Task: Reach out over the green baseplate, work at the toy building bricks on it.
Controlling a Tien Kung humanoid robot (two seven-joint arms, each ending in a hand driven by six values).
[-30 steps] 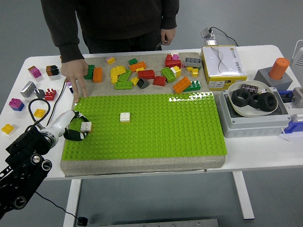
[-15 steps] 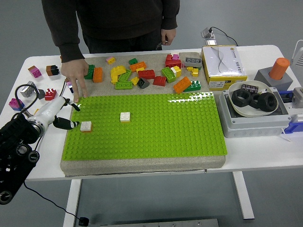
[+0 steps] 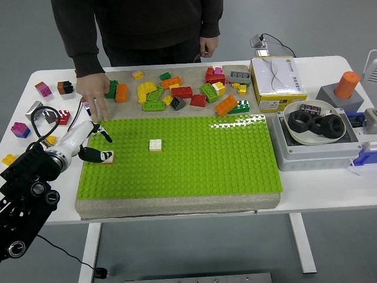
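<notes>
The white desk (image 3: 330,194) carries a green baseplate (image 3: 194,159) on a grey pad, with a heap of loose bricks (image 3: 182,91) along its far side. A person stands at the far edge, one hand (image 3: 94,94) resting fingers-down at the baseplate's far left corner. Two white bricks sit on the plate: one near its middle (image 3: 155,145), one at its left edge (image 3: 107,157). The step in hand looks like a grasp on that left brick. The left robot hand (image 3: 93,144) reaches in with fingers spread, one dark fingertip (image 3: 106,155) touching or just at the brick, holding nothing. Next, the fingers probably need to close on the brick's sides.
</notes>
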